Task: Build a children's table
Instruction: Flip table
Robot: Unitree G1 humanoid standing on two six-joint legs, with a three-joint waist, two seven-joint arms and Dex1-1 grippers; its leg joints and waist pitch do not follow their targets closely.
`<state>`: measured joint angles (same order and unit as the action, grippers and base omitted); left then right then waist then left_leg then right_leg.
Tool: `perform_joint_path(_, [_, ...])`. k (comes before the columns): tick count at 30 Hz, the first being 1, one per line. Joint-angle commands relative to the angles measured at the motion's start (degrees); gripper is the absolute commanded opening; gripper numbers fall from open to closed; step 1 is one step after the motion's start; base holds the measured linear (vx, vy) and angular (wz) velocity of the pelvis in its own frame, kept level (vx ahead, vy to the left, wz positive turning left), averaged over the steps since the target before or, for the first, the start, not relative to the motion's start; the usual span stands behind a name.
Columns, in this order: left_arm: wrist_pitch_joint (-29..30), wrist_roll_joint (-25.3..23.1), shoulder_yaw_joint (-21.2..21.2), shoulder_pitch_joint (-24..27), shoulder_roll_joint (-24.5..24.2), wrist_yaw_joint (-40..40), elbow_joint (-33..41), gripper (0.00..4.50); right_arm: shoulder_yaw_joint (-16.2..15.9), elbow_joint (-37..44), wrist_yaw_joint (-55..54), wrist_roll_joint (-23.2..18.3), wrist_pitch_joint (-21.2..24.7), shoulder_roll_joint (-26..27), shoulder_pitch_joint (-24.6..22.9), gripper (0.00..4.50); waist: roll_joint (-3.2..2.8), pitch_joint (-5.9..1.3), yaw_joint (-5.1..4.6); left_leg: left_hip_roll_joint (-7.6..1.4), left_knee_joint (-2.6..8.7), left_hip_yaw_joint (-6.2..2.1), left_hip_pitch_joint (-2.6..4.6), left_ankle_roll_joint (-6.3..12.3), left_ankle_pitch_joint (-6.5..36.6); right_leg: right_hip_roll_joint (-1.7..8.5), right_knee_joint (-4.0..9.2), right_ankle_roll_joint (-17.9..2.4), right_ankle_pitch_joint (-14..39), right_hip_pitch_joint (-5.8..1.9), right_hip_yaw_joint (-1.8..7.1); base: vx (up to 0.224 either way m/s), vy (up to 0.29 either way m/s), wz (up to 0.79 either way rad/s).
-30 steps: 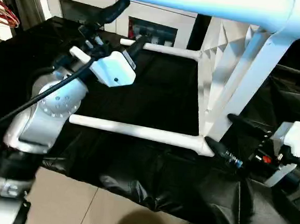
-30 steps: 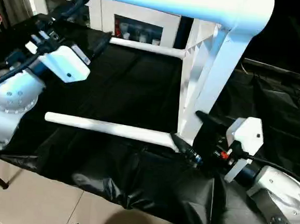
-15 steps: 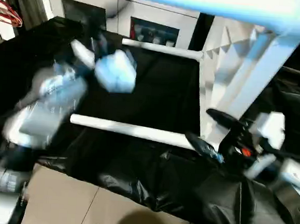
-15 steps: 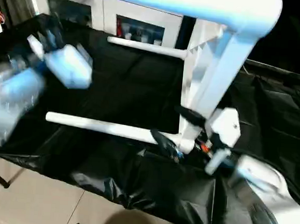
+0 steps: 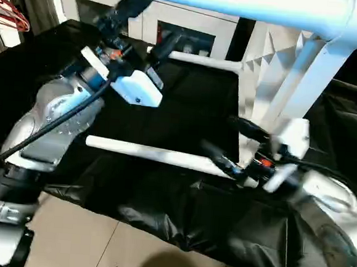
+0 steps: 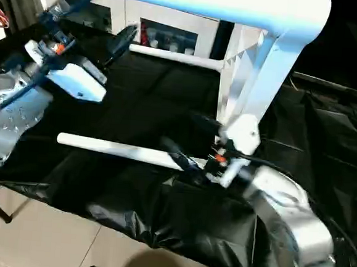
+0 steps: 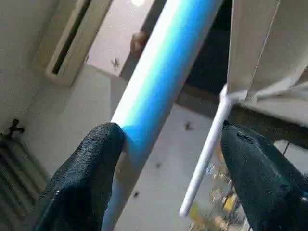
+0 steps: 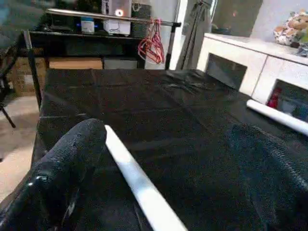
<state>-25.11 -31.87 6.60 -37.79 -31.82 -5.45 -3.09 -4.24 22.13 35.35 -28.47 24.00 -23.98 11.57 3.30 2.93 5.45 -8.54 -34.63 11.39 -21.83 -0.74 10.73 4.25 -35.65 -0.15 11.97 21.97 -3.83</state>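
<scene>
The children's table lies on its side on the surface, which is covered with black sheet, and its legs point to the robot's left. The left claw is raised and spread wide just short of the upper leg. The right claw is also wide apart, just beside the base of the near lower leg, which rests on the sheet. A white cabinet stands behind
</scene>
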Motion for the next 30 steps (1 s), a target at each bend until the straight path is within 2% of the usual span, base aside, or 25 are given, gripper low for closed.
perform_joint_path(1, [2.23, -2.29, -0.10, -2.38, -0.71, 1.48, -2.47, 3.69, -0.12, -0.27, 0.01, 0.16, -0.88, 0.44, 0.97, 4.45, -0.53, -3.25, 0.07, -5.26, 4.67, -3.06, 1.64, -2.27, 12.93, 5.24, 3.79, -8.79, 6.89, -1.44, 3.37, 0.000, 0.000, 0.00])
perform_joint_path(5, [3.36, -6.22, 0.13, -6.38, -1.20, 5.11, -7.78, 3.69, -0.42, -0.82, 0.17, -0.13, -1.33, 2.15, 2.20, 4.45, -0.51, -3.21, -0.07, -5.17, 4.78, -3.24, 1.56, -2.93, 14.30, 5.20, 3.87, -8.21, 8.25, -1.35, 3.39, 0.000, 0.000, 0.00])
perform_joint_path(8, [3.23, -8.09, 0.50, -9.97, -1.31, 7.86, -11.83, 3.69, -1.13, -0.96, 0.26, 0.14, -1.66, 2.65, 2.32, 4.45, -0.56, -3.38, 0.13, -5.14, 4.64, -3.22, 1.62, -2.70, 13.20, 5.26, 3.68, -8.45, 6.33, -1.33, 3.38, 0.000, 0.000, 0.00])
perform_joint_path(11, [3.22, -9.33, 1.03, -13.40, -0.94, 10.38, -15.06, 3.69, -1.54, -1.06, 0.22, 0.31, -1.85, 3.24, 2.40, 4.45, -0.51, -3.50, 0.20, -5.12, 4.51, -3.17, 1.48, -2.16, 11.58, 5.29, 3.36, -9.25, 2.83, -1.51, 3.34, 0.000, 0.000, 0.00])
perform_joint_path(12, [3.17, -9.11, 1.13, -13.87, -0.82, 10.45, -15.79, 3.69, -1.62, -1.07, 0.16, 0.40, -1.95, 3.42, 2.42, 4.45, -1.03, -3.57, 0.33, -5.18, 4.46, -3.28, 1.49, -2.03, 11.12, 5.48, 3.19, -9.62, 2.07, -1.59, 3.33, 0.000, 0.000, 0.00])
perform_joint_path(14, [3.09, -9.12, 1.40, -14.57, -0.65, 10.84, -16.96, 3.69, -1.63, -1.07, 0.10, 0.48, -2.03, 3.73, 2.50, 4.45, -0.73, -3.54, 0.31, -5.14, 4.43, -3.15, 1.46, -1.91, 11.22, 5.40, 3.28, -10.03, 1.84, -1.58, 3.31, 0.000, 0.000, 0.00])
perform_joint_path(16, [2.72, -8.64, 1.72, -16.10, -0.15, 11.26, -19.59, 3.69, -1.60, -0.93, 0.07, 0.17, -2.06, 4.36, 2.75, 4.45, -0.89, -3.49, 0.36, -5.12, 4.44, -3.14, 1.40, -1.85, 11.51, 5.48, 3.36, -10.17, 2.34, -1.59, 3.36, 0.000, 0.000, 0.00])
perform_joint_path(17, [2.62, -9.15, 1.95, -16.71, -0.08, 12.01, -20.55, 3.41, -1.58, -0.92, 0.12, 0.12, -2.11, 4.55, 2.83, 4.50, -0.82, -3.48, 0.38, -5.15, 4.47, -3.16, 1.44, -1.94, 12.20, 5.45, 3.44, -10.09, 3.04, -1.56, 3.36, 0.000, 0.000, 0.00])
perform_joint_path(21, [0.90, -9.45, 2.86, -19.52, 0.26, 13.42, -24.97, 3.28, -1.65, -1.27, 0.38, 0.14, -2.77, 5.14, 3.11, 4.50, -0.97, -3.49, 0.51, -5.32, 4.64, -3.35, 1.60, -2.66, 13.40, 5.50, 3.46, -9.77, 3.93, -1.48, 3.33, 0.000, 0.000, 0.00])
perform_joint_path(22, [0.59, -8.91, 3.04, -20.19, 0.46, 12.91, -25.93, 2.97, -1.65, -1.43, 0.30, 0.24, -3.08, 5.41, 3.25, 4.50, -0.93, -3.49, 0.53, -5.30, 4.64, -3.33, 1.59, -2.64, 13.32, 5.50, 3.46, -9.76, 3.58, -1.48, 3.33, 0.000, 0.000, 0.00])
perform_joint_path(26, [-0.47, -7.25, 3.23, -21.18, 0.69, 11.57, -27.43, 2.80, -1.43, -1.72, 0.05, 0.36, -3.98, 6.44, 3.66, 4.50, -1.10, -3.50, 0.82, -5.29, 4.60, -3.27, 1.61, -2.68, 13.10, 5.58, 3.41, -10.18, 2.74, -1.44, 3.34, 0.000, 0.000, 0.00])
perform_joint_path(27, [-0.57, -6.96, 3.27, -21.22, 0.72, 11.26, -27.62, 2.48, -1.34, -1.72, 0.08, 0.24, -4.18, 6.71, 3.72, 4.50, -1.06, -3.51, 0.86, -5.30, 4.60, -3.25, 1.60, -2.68, 13.12, 5.57, 3.38, -10.20, 2.60, -1.47, 3.35, 0.000, 0.000, 0.00])
perform_joint_path(30, [-1.36, -5.97, 3.42, -21.16, 0.81, 10.34, -28.04, 2.42, -1.38, -1.82, 0.02, 0.55, -4.91, 7.10, 3.75, 4.50, -1.22, -3.50, 1.04, -5.40, 4.70, -3.25, 1.71, -3.07, 13.42, 5.54, 3.36, -10.05, 2.59, -1.38, 3.35, 0.000, 0.000, 0.00])
